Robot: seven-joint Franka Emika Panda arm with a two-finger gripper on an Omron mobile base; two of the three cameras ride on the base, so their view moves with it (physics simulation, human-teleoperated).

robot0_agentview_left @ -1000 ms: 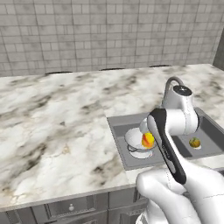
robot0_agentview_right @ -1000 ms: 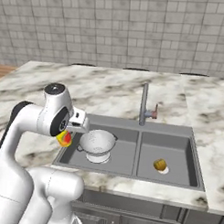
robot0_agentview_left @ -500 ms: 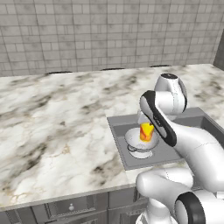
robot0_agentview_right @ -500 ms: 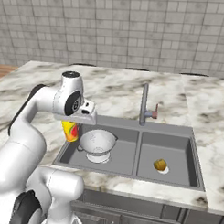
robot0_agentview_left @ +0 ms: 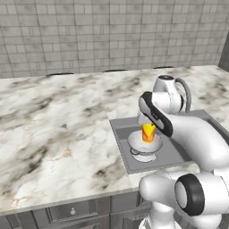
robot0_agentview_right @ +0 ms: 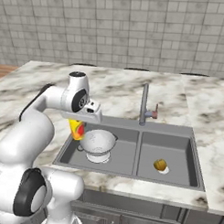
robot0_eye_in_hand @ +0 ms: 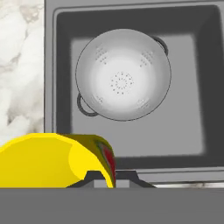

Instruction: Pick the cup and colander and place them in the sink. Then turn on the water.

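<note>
One item down, one in the air: colander (robot0_agentview_right: 98,144) already upright in left basin of sink (robot0_agentview_right: 173,129), cup (robot0_agentview_right: 76,128) clamped in closed gripper (robot0_agentview_right: 79,125) over that basin's outer edge, near the colander, likely so a release drops it inside and not on stone. Seen from the hand, colander (robot0_eye_in_hand: 123,74) dead ahead, cup (robot0_eye_in_hand: 57,159) close under the lens. Faucet (robot0_agentview_right: 144,104) dry, not yet turned. Brown ball (robot0_agentview_right: 160,165) in right basin. Marble counter (robot0_agentview_left: 58,129) around, grey tiled wall (robot0_agentview_left: 112,36) behind.
</note>
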